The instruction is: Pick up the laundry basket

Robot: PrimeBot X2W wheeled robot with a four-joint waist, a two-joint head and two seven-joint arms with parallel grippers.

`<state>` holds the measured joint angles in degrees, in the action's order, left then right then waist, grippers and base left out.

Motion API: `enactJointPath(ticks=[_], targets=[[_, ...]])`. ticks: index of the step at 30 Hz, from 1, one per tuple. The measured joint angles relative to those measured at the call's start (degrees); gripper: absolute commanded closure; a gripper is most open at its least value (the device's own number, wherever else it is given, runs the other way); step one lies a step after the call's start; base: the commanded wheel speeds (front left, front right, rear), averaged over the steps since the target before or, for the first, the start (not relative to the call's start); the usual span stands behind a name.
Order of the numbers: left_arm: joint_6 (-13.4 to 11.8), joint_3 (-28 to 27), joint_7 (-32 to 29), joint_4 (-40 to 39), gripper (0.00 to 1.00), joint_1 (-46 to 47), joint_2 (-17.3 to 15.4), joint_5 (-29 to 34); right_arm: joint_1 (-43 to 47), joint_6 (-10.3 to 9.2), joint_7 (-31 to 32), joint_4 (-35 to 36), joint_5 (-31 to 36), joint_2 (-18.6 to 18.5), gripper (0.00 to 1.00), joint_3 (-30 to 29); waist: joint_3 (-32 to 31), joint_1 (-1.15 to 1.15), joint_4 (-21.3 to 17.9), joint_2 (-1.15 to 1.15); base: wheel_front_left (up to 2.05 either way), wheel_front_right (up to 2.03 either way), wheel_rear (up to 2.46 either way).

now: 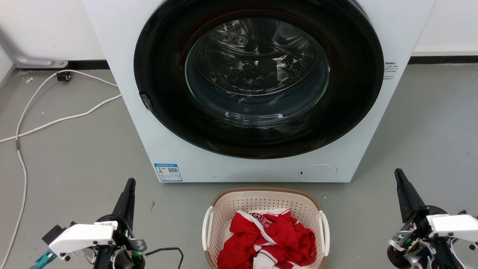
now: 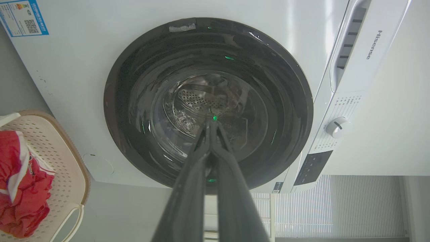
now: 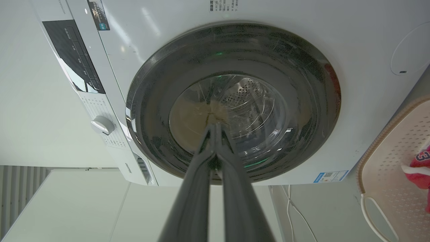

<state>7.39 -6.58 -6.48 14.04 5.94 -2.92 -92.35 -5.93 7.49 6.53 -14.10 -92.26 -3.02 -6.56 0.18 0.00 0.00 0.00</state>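
Note:
The cream perforated laundry basket [image 1: 261, 203] with a brown rim and white side handles sits on the grey floor just in front of the washer, red and white clothes [image 1: 269, 239] piled inside. Its edge shows at the left of the left wrist view [image 2: 63, 161] and at the right of the right wrist view [image 3: 386, 158]. My left gripper [image 1: 130, 184] hovers to the basket's left, fingers shut together, holding nothing. My right gripper [image 1: 398, 173] hovers to its right, shut too and empty. Both are well apart from the basket's handles. In the wrist views the left gripper [image 2: 212, 124] and right gripper [image 3: 213, 126] point at the washer door.
A white front-load washing machine [image 1: 149, 123] with a dark round glass door [image 1: 257, 74] stands right behind the basket. White cables [image 1: 48, 119] trail over the floor at the left. Bare grey floor lies on both sides of the basket.

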Motion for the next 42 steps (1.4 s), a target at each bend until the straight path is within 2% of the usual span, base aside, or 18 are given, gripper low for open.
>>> enactJointPath(ticks=[20,21,32,37,42], targets=[[0.0,0.0,0.0,0.0,1.0,0.0,0.0,0.0,0.0,0.0,0.0,0.0,0.0,0.0,1.0,0.0,0.0,0.0,0.0,0.0,0.0,0.0,0.0],[-0.01,0.05,0.02,0.34,0.0,-0.19,0.04,-0.02,0.2,0.0,-0.01,-0.33,0.0,0.01,0.0,0.02,0.0,0.0,0.0,0.0,0.0,0.0,0.0],[-0.15,2.68,2.38,0.51,0.0,-1.82,0.21,0.89,2.43,-0.01,-2.5,0.02,1.93,0.03,0.0,1.46,0.07,0.0,0.04,0.0,0.0,0.0,0.0],[-0.15,4.16,3.76,-0.48,0.0,-1.79,0.04,5.03,2.56,-0.01,-3.81,1.32,7.02,0.02,0.0,1.4,0.09,0.0,0.1,0.0,0.0,0.0,0.0],[-0.15,5.05,5.05,-1.79,0.0,-1.64,0.01,11.94,3.06,-0.01,-5.06,3.36,15.73,0.02,0.0,1.47,0.07,0.0,0.16,0.0,0.0,0.0,0.0]])
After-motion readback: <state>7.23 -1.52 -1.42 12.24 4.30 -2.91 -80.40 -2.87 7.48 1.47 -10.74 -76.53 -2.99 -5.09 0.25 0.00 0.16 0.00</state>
